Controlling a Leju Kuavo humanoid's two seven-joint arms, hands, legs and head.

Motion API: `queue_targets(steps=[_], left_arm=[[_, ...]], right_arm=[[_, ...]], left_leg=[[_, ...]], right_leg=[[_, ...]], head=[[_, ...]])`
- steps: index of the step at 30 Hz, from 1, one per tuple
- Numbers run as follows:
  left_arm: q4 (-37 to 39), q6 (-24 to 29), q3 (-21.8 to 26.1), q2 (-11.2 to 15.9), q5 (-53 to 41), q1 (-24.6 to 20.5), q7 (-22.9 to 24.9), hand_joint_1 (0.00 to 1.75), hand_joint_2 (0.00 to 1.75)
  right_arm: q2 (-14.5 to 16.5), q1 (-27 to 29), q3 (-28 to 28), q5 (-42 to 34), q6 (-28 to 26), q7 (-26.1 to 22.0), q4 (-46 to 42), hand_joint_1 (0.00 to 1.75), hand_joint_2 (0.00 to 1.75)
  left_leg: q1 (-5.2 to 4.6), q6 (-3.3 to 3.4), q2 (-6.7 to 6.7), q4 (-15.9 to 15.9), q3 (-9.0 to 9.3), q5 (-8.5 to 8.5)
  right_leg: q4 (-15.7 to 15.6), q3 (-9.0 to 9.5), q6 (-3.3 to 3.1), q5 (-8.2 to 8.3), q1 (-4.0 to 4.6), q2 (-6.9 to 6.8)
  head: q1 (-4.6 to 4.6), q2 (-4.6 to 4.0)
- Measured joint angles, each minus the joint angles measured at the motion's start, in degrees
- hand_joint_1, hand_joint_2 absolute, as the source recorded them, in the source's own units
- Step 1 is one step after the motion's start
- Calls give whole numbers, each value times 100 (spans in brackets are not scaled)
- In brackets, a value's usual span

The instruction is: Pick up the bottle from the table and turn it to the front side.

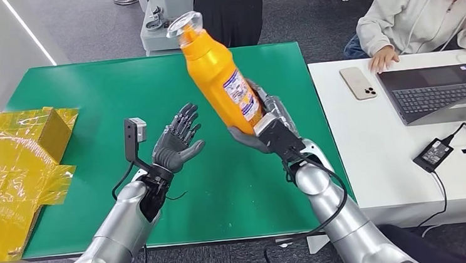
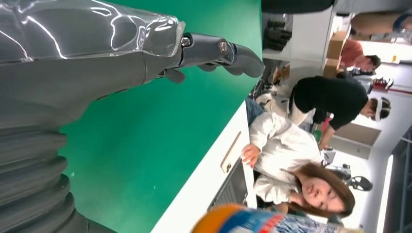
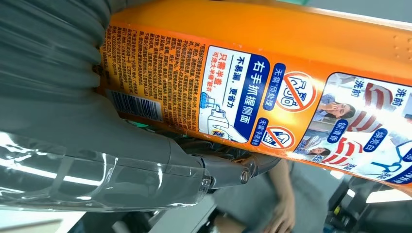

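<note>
On the bottle [image 3: 272,53], a label [image 3: 243,104] with Chinese print: large white "右手抓握侧面" on blue, red "只需半盖, 可洗大半桶衣" beside it, "无需预处理" over a crossed-out circle. Picture captions "洗前", "锁清香", "焕亮白". Barcode [image 3: 133,104] and fine print too small to read.

You see two silver arms with black cables; the left hand [image 1: 178,145] and right hand [image 1: 272,127] are dark grey, with ribbed grey wrist covers.
</note>
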Motion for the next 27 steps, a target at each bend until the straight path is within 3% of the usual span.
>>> queue_targets(steps=[13,27], left_arm=[[-2,104,2,351,-104,0,-105,0,175],[-2,-66,2,231,-25,-157,-51,0,175]], right_arm=[[-340,276,-492,14,108,-222,101,175,175],[28,223,-13,76,382,-253,630,175,175]], left_leg=[[1,0,0,-2,0,0],[1,0,-1,-2,-2,0]], right_leg=[[2,-1,0,0,1,1],[2,0,0,0,1,-1]], head=[[0,0],[1,0]])
